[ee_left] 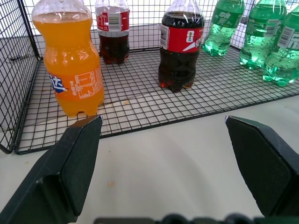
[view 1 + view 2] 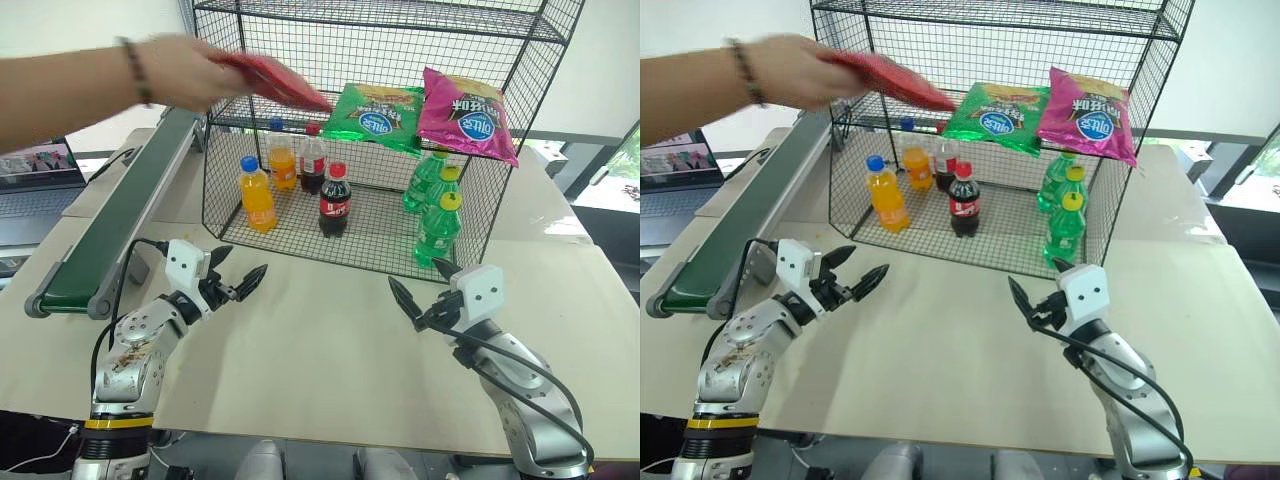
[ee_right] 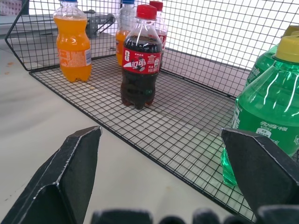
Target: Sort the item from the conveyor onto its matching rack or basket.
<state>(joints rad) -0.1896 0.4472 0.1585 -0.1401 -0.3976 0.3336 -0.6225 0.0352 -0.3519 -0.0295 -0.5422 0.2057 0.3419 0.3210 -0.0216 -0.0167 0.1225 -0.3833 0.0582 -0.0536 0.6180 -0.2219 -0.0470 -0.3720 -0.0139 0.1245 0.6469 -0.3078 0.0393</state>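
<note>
A person's hand point(image 2: 185, 70) reaches in from the left and holds the red item point(image 2: 275, 78) at the front of the black wire rack point(image 2: 560, 40), level with its middle shelf. The dark green conveyor point(image 2: 120, 215) runs along the left of the rack with nothing on its belt. My left gripper point(image 2: 245, 262) hangs open over the table in front of the rack's left corner. My right gripper point(image 2: 416, 275) is open too, in front of the rack's right part. Both point at the bottom shelf and hold nothing.
A green snack bag point(image 2: 375, 115) and a magenta snack bag point(image 2: 465, 115) lie on the middle shelf. Orange soda point(image 2: 257, 195), cola point(image 2: 335, 200) and green bottles point(image 2: 440, 215) stand on the bottom shelf. A laptop point(image 2: 35, 170) sits at the far left.
</note>
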